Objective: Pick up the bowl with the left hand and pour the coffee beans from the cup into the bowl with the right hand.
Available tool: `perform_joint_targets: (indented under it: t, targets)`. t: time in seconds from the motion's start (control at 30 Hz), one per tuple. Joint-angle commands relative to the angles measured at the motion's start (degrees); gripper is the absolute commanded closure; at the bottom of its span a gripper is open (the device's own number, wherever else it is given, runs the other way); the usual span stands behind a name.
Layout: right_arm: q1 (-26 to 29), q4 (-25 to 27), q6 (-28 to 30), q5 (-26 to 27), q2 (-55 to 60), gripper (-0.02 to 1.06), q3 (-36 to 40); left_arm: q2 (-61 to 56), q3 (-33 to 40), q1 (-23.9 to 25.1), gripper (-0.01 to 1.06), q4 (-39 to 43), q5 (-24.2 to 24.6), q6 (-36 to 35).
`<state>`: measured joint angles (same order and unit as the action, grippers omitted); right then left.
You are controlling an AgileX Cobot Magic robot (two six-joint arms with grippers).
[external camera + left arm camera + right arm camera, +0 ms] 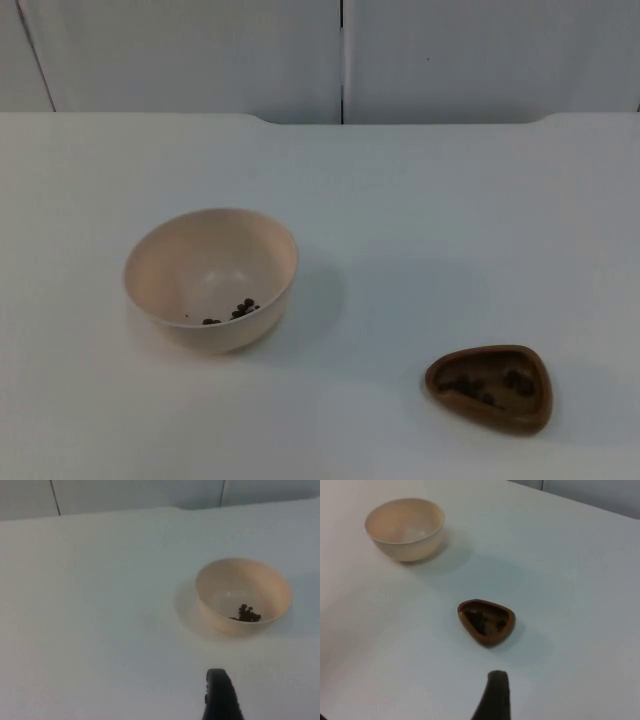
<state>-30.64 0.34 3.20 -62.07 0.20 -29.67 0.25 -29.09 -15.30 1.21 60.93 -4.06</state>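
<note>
A cream bowl [211, 278] stands upright on the white table at the left of the middle, with a few coffee beans [240, 310] on its bottom. A small brown cup [489, 386] with a rounded three-cornered rim sits near the front right and holds dark beans. My left gripper [220, 700] hovers above the table, well short of the bowl [243, 595] and apart from it. My right gripper [492, 700] hangs over the table a short way from the cup [486, 621], with the bowl [405, 527] farther off. Neither gripper touches anything.
The grey partition wall [340, 55] closes the table's far edge. White table top [430, 220] lies between the bowl and the cup and all around them.
</note>
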Motion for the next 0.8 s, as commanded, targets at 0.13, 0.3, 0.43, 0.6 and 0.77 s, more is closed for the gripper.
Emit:
perform_joint_targets:
  t: [0.13, 0.3, 0.43, 0.6, 0.77]
  targets:
    - [0.1, 0.0, 0.5, 0.3, -0.2, 0.35, 0.1, -0.2, 0.7, 0.1, 0.54, -2.4, 0.7, 5.3]
    - [0.1, 0.0, 0.5, 0.3, -0.2, 0.35, 0.1, -0.2, 0.7, 0.1, 0.54, -2.4, 0.7, 5.3]
    - [0.1, 0.0, 0.5, 0.3, -0.2, 0.35, 0.1, -0.2, 0.7, 0.1, 0.54, -2.4, 0.7, 5.3]
    - [0.1, 0.0, 0.5, 0.3, -0.2, 0.35, 0.1, -0.2, 0.7, 0.1, 0.54, -2.4, 0.7, 5.3]
    - [0.1, 0.0, 0.5, 0.3, -0.2, 0.35, 0.1, -0.2, 0.7, 0.1, 0.54, -2.4, 0.7, 5.1]
